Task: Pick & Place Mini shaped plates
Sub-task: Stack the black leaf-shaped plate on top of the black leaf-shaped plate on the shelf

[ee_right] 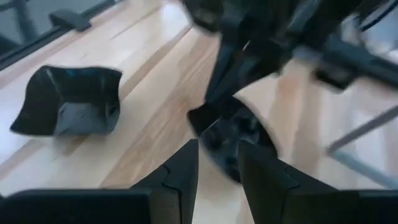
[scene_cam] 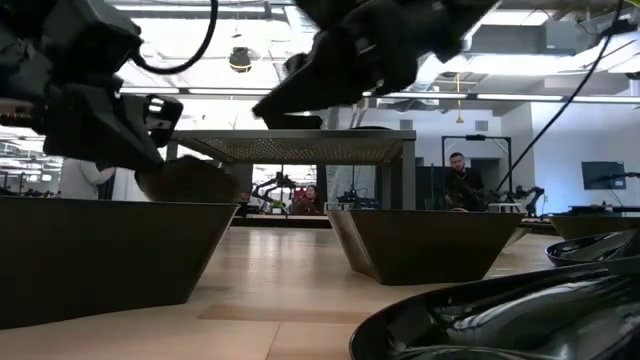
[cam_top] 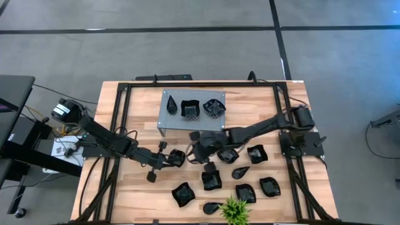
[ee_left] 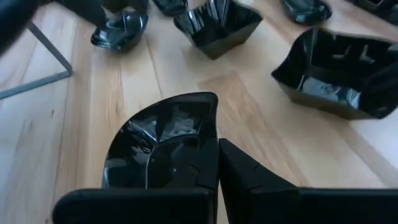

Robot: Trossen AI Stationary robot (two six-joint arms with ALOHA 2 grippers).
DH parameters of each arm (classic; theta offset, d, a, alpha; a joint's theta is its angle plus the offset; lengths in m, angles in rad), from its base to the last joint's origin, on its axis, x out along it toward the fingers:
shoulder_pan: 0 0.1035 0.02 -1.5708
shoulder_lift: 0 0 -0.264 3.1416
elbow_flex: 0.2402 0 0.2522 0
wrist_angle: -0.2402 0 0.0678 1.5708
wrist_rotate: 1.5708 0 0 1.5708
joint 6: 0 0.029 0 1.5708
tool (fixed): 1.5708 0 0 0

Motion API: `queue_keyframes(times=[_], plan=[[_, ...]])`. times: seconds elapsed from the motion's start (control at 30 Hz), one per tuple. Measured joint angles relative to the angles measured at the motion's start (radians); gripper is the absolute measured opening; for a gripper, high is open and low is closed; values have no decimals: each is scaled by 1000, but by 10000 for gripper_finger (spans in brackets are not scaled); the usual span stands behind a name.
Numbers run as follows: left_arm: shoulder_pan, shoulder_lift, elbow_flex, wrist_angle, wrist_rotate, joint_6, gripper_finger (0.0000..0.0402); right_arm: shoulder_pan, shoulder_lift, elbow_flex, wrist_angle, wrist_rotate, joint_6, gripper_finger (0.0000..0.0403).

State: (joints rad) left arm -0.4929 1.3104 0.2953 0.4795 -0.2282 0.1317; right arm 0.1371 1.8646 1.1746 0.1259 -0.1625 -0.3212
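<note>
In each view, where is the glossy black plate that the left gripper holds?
High view: glossy black plate left of centre, in front of the grey perforated metal stand.
Low view: at left, under the arm, stand behind.
Left wrist view: bottom centre, pinched by the left gripper.
Right wrist view: centre, blurred.
Shared landmark: the stand.

Grey floor [cam_top: 187,56] crossed by dark lines, open workshop with ceiling strip lights [scene_cam: 560,97], a seated person [scene_cam: 462,180] beyond

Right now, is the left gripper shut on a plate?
Yes. The left gripper is shut on the rim of a black mini plate, fingers pinched together.
</note>
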Motion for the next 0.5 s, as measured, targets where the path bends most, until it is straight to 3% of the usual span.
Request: queue_keyframes(times=[0.1, 0.27, 0.5], plan=[[-3, -19, 1, 9, 15, 0, 6, -12, 81, 98, -101, -62, 0, 108], [-5, -49, 1, 15, 68, -1, 5, -16, 178, 224, -193, -76, -9, 108], [-5, -60, -2, 15, 93, -1, 5, -13, 203, 273, -241, -78, -66, 107]])
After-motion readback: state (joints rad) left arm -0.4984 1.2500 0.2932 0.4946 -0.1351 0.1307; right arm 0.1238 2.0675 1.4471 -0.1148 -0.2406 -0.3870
